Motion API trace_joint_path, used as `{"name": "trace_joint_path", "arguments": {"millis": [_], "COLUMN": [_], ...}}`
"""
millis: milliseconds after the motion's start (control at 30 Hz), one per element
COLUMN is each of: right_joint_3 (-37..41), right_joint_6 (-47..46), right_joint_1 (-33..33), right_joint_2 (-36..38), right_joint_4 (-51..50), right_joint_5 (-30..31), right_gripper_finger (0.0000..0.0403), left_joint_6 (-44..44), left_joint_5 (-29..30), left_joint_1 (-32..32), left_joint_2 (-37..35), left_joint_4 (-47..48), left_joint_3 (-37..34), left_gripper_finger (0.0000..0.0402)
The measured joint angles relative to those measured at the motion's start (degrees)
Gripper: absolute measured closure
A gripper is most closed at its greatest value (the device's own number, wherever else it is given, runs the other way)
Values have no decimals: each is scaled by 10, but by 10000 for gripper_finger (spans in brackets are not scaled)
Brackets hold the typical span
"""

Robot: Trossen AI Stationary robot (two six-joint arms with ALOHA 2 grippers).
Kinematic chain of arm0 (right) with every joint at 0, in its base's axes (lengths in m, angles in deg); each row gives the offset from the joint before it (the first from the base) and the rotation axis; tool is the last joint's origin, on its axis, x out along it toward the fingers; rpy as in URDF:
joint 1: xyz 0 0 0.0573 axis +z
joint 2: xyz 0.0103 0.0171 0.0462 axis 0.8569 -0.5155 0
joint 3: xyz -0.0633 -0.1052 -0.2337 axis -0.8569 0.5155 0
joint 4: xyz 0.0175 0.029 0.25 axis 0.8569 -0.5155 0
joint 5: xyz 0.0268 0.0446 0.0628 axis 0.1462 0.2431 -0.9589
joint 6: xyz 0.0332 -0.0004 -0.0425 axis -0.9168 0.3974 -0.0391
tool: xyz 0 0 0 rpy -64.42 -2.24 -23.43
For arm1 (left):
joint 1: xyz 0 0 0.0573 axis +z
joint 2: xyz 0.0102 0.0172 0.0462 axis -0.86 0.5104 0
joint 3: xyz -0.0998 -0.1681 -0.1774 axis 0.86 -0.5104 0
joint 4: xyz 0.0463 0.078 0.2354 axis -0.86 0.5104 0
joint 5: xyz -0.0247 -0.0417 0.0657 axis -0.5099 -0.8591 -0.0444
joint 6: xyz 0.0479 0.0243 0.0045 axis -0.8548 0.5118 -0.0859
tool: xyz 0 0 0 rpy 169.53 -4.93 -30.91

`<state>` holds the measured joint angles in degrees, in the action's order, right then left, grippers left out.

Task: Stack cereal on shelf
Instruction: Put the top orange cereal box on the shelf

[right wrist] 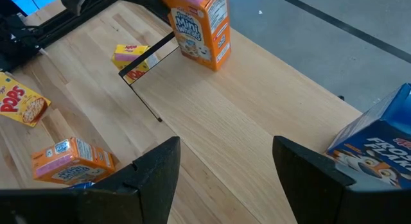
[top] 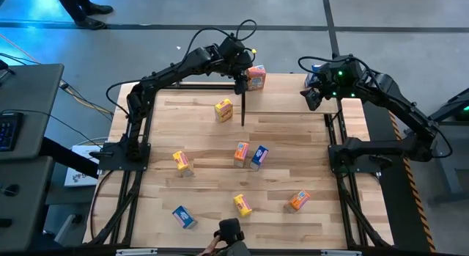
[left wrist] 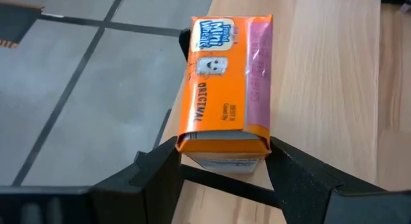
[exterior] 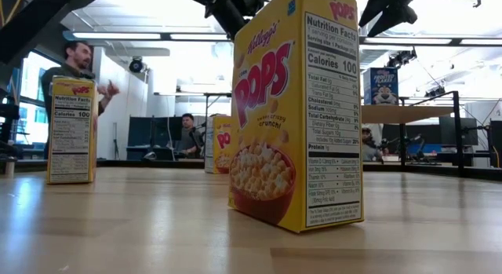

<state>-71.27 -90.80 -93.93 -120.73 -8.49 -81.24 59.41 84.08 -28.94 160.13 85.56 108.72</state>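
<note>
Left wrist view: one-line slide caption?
Left gripper holds an orange cereal box between its fingers at the table's edge.

Left arm reached across far edge toward centre; left gripper [top: 246,78] raised at far side, fingers [left wrist: 157,176] clamped on orange box. Right arm bent at far right; right gripper [top: 314,94] raised, fingers [right wrist: 160,169] spread, holding nothing.

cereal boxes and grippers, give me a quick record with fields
left gripper: closed on an orange Mini-Wheats box at the shelf, far table edge
right gripper: open, empty, above the shelf's right end
blue Frosted Flakes box: on the shelf by the right gripper
boxes on tabletop: seven, scattered
</note>
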Motion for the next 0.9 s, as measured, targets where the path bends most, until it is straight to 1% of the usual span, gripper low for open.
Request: {"name": "trace_joint_path", "arguments": {"millis": [267, 400, 533, 900], "right_joint_3": [0, 0, 0, 0], "right_joint_6": [0, 0, 0, 0], "right_joint_1": [0, 0, 0, 0], "right_joint_2": [0, 0, 0, 0], "right_joint_4": [0, 0, 0, 0], "right_joint_5": [0, 0, 0, 0], "right_gripper_finger": [163, 163, 163, 163], "left_joint_6": [31, 34, 23, 12], "left_joint_5": [3, 5, 28, 35], "left_joint_1": [3, 8, 8, 1], "left_joint_2": [0, -2, -10, -38], "left_joint_4": [4, 13, 21, 25], "left_joint_3": [0, 0, 0, 0], "left_gripper_finger": [183, 157, 135, 134]}}
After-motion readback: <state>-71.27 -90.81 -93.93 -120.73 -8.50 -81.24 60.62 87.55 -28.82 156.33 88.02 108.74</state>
